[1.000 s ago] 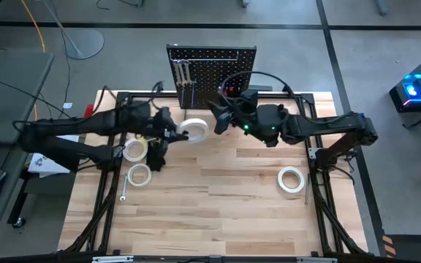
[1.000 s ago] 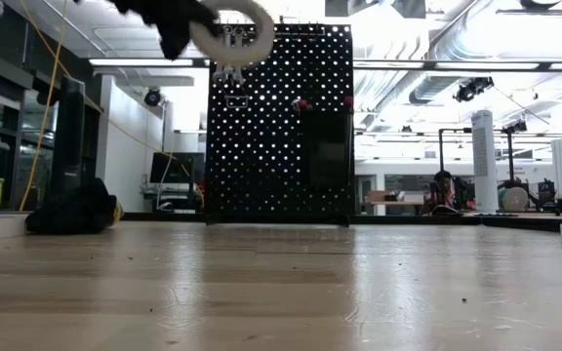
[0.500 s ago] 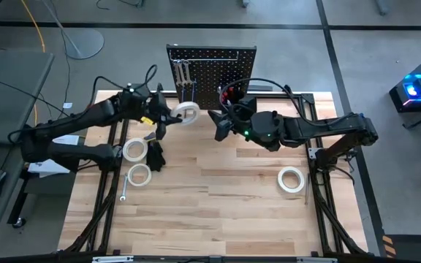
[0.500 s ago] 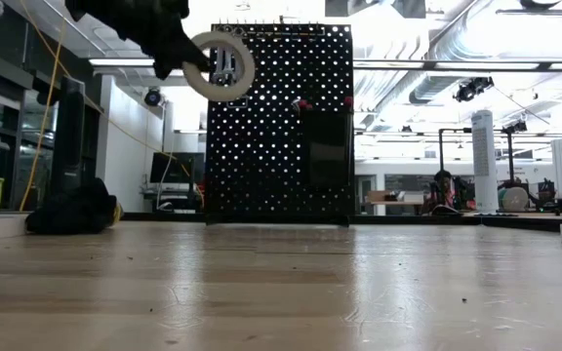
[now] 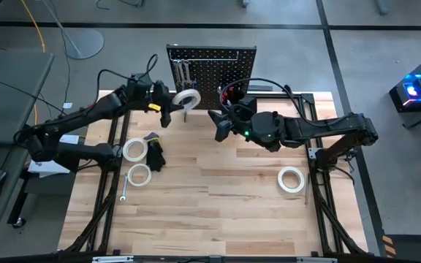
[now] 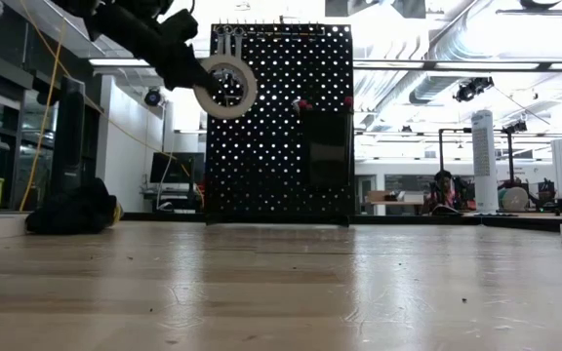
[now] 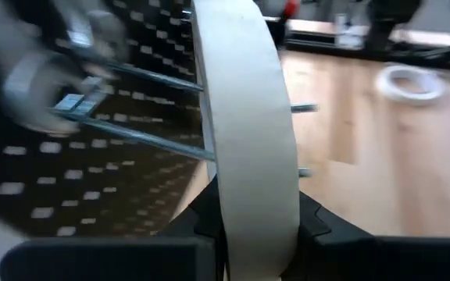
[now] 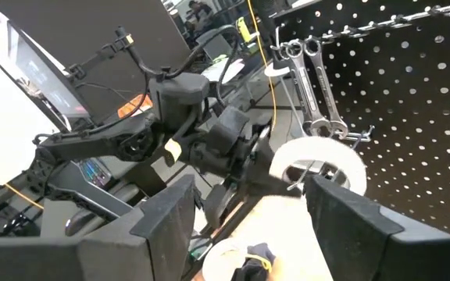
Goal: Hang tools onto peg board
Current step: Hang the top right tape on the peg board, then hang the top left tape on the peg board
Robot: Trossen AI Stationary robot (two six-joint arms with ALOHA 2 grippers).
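Tape roll at the peg board; hanging partly complete.
Left gripper (image 5: 172, 107) fingers clamp a white tape roll (image 5: 187, 99) at the peg board (image 5: 212, 67), wrenches (image 8: 312, 66) hung; right gripper (image 5: 218, 124) fingers apart; three rolls, at 3 (image 5: 291, 179) and 9 o'clock (image 5: 135, 150), remain on the surface (image 5: 218, 204).

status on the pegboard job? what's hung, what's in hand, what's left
Done: wrenches already hang on the peg board.
In hand: the left gripper holds a white tape roll up at the board, by a metal hook, not yet hung.
Left: three tape rolls, a wrench and a dark tool on the table. Right gripper waits open near the board.
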